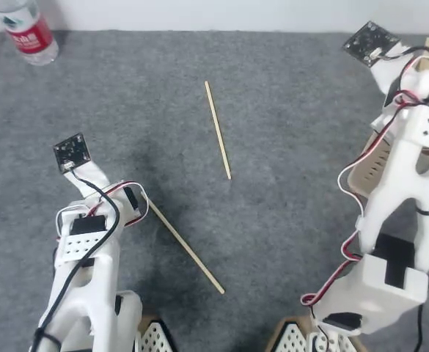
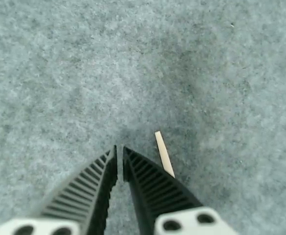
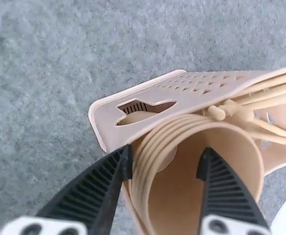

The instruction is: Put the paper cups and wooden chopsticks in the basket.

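Chopsticks look like the step in hand. The paper cups [image 3: 155, 147] sit stacked inside the basket [image 3: 182, 93] with a few sticks [image 3: 275, 90] beside them, while two more lie loose on the grey mat [image 1: 295, 110]. The near chopstick [image 1: 186, 247] has its end just beside the left gripper [image 2: 119, 149], whose claw is pinched down to a sliver with nothing in it. My guess is the next move calls for opening that claw, shifting sideways over the stick and closing across it, which is fiddly with something so thin lying flat. The far chopstick [image 1: 218, 130] lies well apart, out mid-mat. The right gripper [image 3: 165, 164] hangs at the basket with its claw wide, one finger outside the cup stack's rim and one inside, gripping nothing as far as I can tell. In the high view that arm covers most of the basket, so it could block a drop. A water bottle [image 1: 27, 31] stands off in the far corner, no bother.
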